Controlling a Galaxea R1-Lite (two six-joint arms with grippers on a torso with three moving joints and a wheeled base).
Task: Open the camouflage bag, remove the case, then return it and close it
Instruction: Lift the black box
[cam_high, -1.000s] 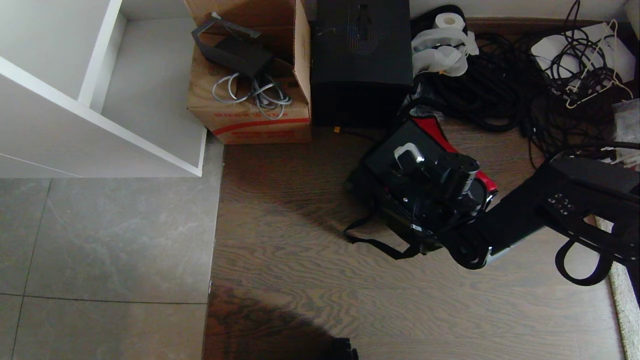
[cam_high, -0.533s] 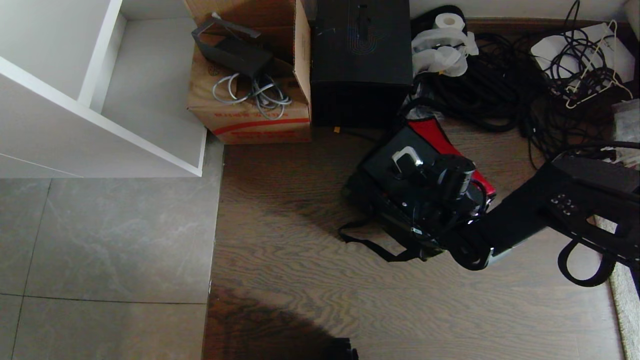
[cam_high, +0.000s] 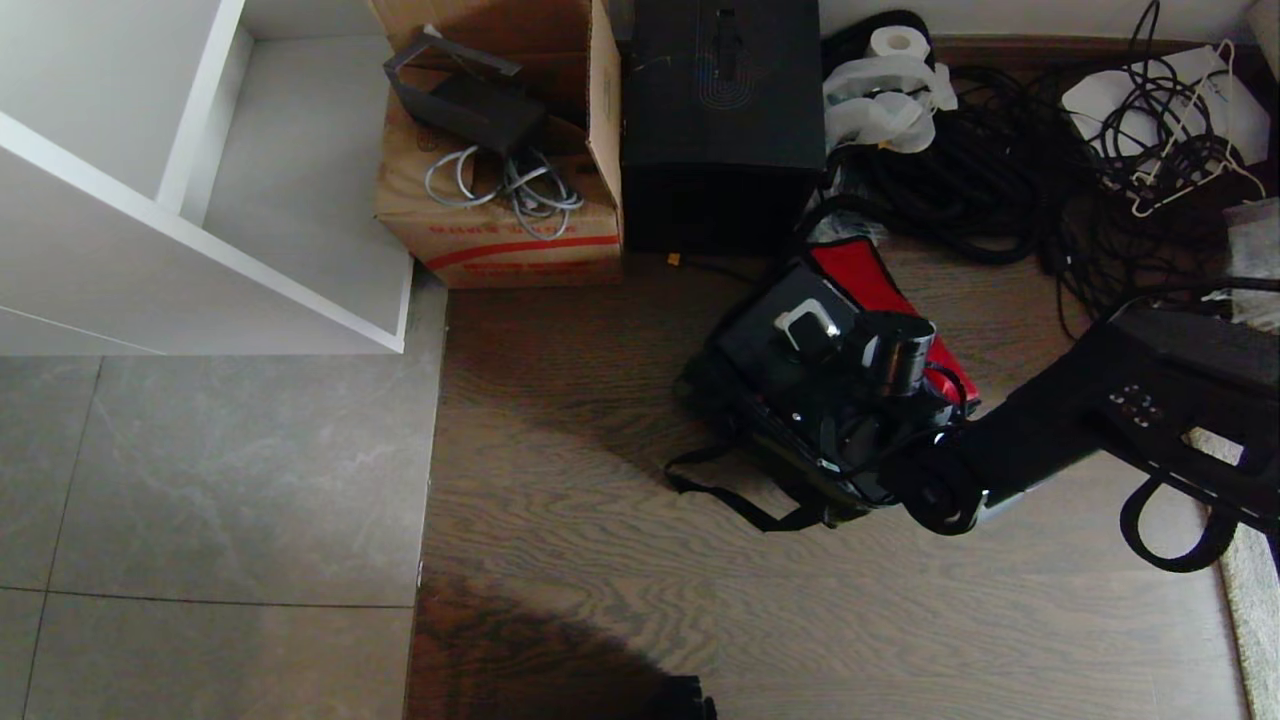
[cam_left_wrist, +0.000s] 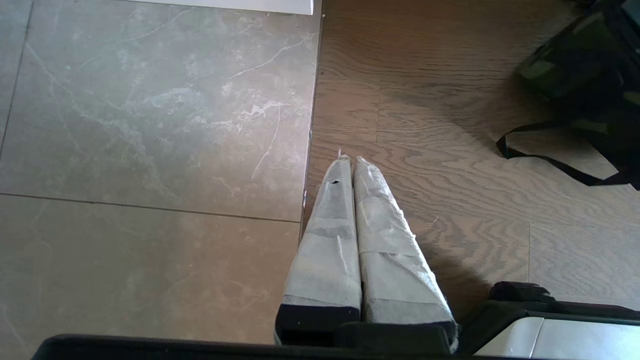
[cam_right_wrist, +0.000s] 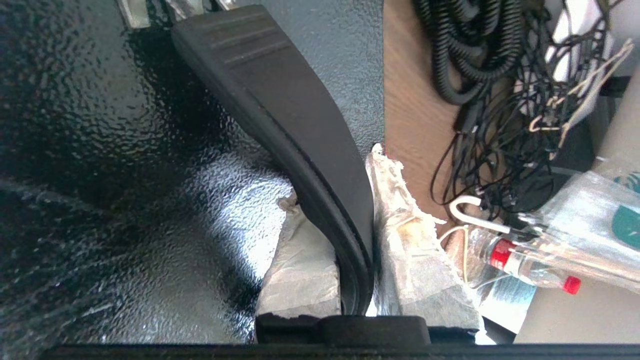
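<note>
The camouflage bag (cam_high: 745, 425) lies open on the wooden floor, red flap lining (cam_high: 868, 280) turned back, black strap (cam_high: 730, 500) trailing toward me. The black case (cam_high: 765, 335) sits tilted in the bag's mouth, a silver handle mount (cam_high: 800, 322) showing. My right gripper (cam_right_wrist: 335, 175) is shut on the case's black bar handle (cam_right_wrist: 280, 100), one taped finger (cam_right_wrist: 405, 235) on each side, over the textured case top (cam_right_wrist: 125, 150). My left gripper (cam_left_wrist: 352, 161) hangs parked and shut over the floor, the bag (cam_left_wrist: 565, 70) off to its side.
A tall black box (cam_high: 720, 100) and a brown carton (cam_high: 500, 215) stand behind the bag. Tangled black cables (cam_high: 1000, 170) and a paper roll (cam_high: 895, 45) lie at the back right. A white shelf unit (cam_high: 200, 200) is at the left. A plastic bottle (cam_right_wrist: 530, 270) lies near the gripper.
My right wrist has rolled while gripping the handle. The case and bag have shifted slightly left, the strap moved with them, and more of the red lining shows.
</note>
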